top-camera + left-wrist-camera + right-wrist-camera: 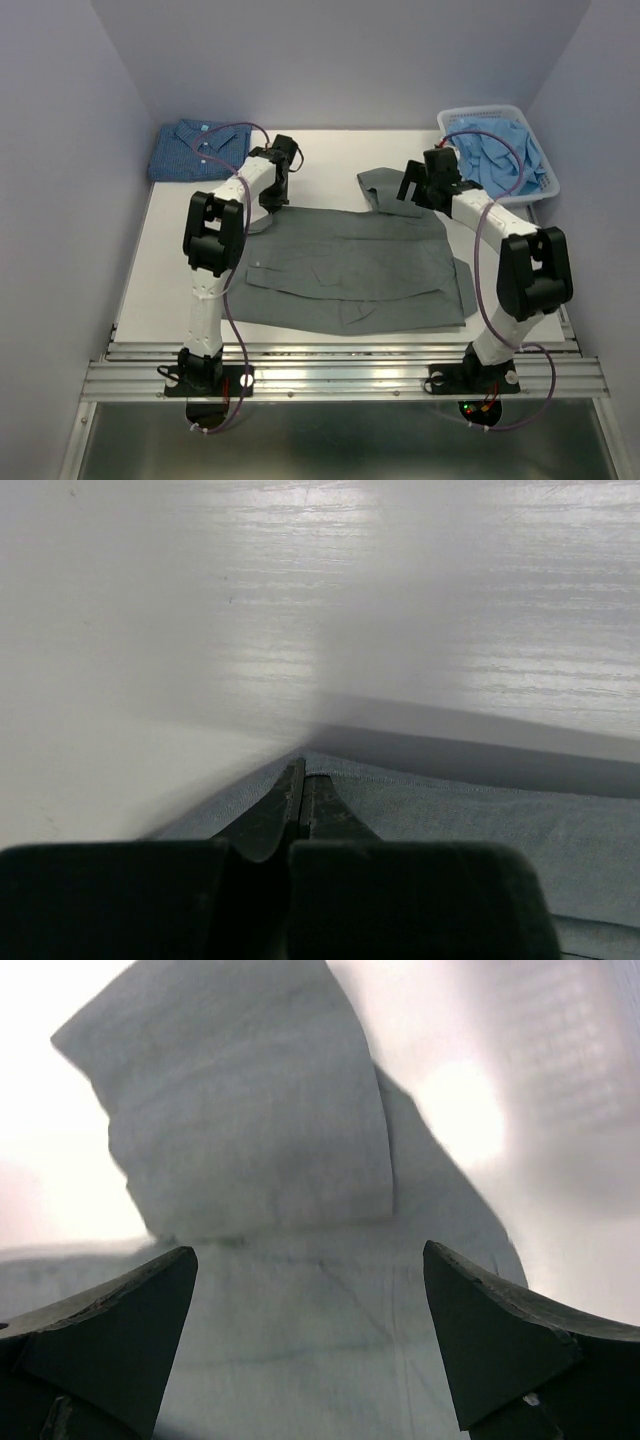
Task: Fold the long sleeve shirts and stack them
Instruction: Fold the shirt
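1. Silver rail [340, 372] along near edge of white table [165, 300]; both arm bases bolted on it.
2. Slate-grey shirt [350, 270] lies flat mid-table, between the arms, part folded w/ layers overlapping; fills most of the centre.
3. L gripper [268, 205] is down at shirt's far-left edge. Wrist view: L gripper [298, 780] has tips pressed together w/ no gap, and the cloth edge rises to a peak right at them, so it's pinching the hem.
4. R gripper [415, 185] hangs over shirt's far-right part, where a grey flap sticks out toward the back. Wrist view: R gripper [309, 1252] is spread wide, nothing between the fingers, grey cloth below, not touching.
5. Dark blue check shirt [197, 150] sits folded at far-left corner, collar up, well apart from the grey one.
6. Pale plastic basket [478, 109] w/ slotted walls at far-right corner; inside, crumpled light-blue garments [500, 155], heaped to about rim level. R arm's wrist blocks the basket's near-left corner in top view.
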`<state>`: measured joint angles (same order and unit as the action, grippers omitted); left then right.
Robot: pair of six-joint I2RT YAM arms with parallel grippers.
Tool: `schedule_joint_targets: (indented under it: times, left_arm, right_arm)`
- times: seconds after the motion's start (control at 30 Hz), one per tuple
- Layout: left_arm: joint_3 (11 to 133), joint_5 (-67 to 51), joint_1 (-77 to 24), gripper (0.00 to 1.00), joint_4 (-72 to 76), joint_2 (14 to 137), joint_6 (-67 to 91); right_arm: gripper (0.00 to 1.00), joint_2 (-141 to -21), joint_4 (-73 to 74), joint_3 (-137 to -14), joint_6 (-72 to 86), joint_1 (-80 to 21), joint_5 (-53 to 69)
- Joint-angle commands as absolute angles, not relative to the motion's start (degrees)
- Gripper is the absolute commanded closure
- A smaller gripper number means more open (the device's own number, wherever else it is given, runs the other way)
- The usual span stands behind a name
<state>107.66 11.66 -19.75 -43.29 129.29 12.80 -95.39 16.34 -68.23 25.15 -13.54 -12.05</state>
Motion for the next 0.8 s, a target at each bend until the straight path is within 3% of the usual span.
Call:
schedule_joint_targets:
  times: [0.0, 0.43, 0.67, 0.73, 0.77]
  left_arm:
    - [106.79, 15.73, -19.51, 1.0, -44.47, 123.66, 13.62]
    - [106.08, 15.12, -19.42, 1.0, -43.16, 124.54, 13.1]
    - [108.89, 15.73, -19.42, 1.0, -45.52, 126.03, 13.8]
    - [109.33, 15.65, -19.42, 1.0, -45.53, 126.12, 13.71]
    - [109.6, 15.12, -19.34, 1.0, -45.35, 126.12, 13.62]
  right_arm:
    - [0.0, -104.2, 15.29, -78.2, 20.14, -13.1, -12.23]
    - [0.0, -130.94, 15.64, -107.38, 7.12, -12.48, -11.95]
    - [0.02, -135.96, 16.61, -109.69, 9.05, -11.95, -7.39]
    - [0.14, -136.06, 16.44, -109.25, 8.7, -11.95, -4.23]
    - [0.36, -135.97, 16.44, -108.99, 8.79, -11.95, -4.13]
